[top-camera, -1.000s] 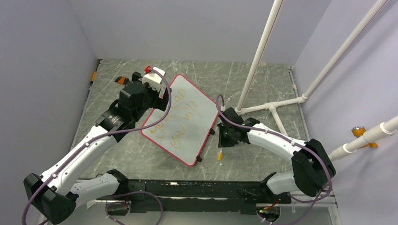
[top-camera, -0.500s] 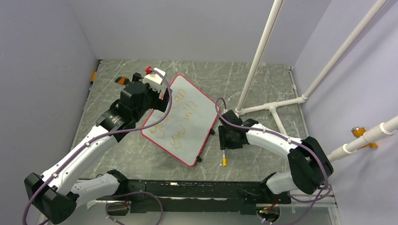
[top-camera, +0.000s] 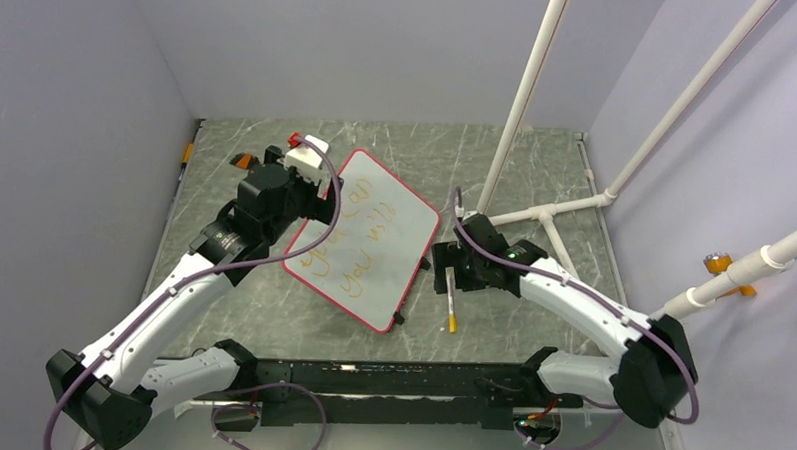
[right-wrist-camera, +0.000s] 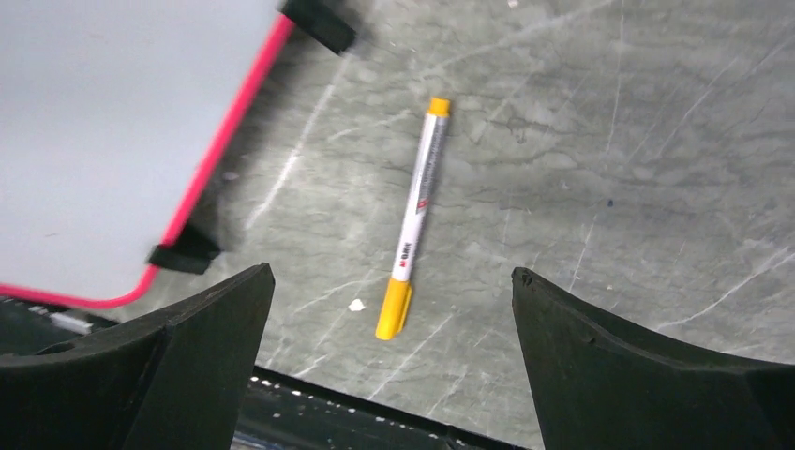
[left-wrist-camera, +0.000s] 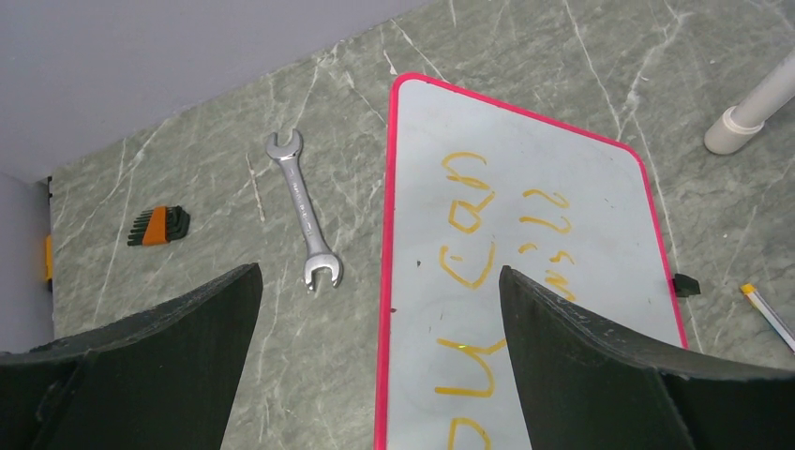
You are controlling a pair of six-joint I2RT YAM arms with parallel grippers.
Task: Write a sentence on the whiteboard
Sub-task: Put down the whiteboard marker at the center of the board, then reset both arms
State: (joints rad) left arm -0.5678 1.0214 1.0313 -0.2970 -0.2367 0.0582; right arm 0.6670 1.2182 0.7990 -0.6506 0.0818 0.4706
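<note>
The whiteboard (top-camera: pixel 402 247), red-framed, lies tilted on the table with the orange sentence (top-camera: pixel 359 232) on it in two lines. The left wrist view shows the whiteboard (left-wrist-camera: pixel 572 216) and part of the sentence (left-wrist-camera: pixel 469 220). My left gripper (top-camera: pixel 318 204) (left-wrist-camera: pixel 380 272) hovers open over the board's left edge, holding nothing. An orange-capped white marker (top-camera: pixel 452 309) (right-wrist-camera: pixel 415 217) lies loose on the table right of the board. My right gripper (top-camera: pixel 441 272) (right-wrist-camera: pixel 393 272) stands open above it, apart from it. One whiteboard corner (right-wrist-camera: pixel 112 122) shows in the right wrist view.
A steel wrench (left-wrist-camera: pixel 303 211) and an orange hex key set (left-wrist-camera: pixel 157 225) lie left of the board. A white pipe frame (top-camera: pixel 550 205) stands at the right rear, with one foot (left-wrist-camera: pixel 750 122) near the board. The black base rail (top-camera: pixel 389 380) runs along the near edge.
My right gripper has opened and let go of the marker, which now lies on the table. The right arm has shifted over it. The left arm has not moved.
</note>
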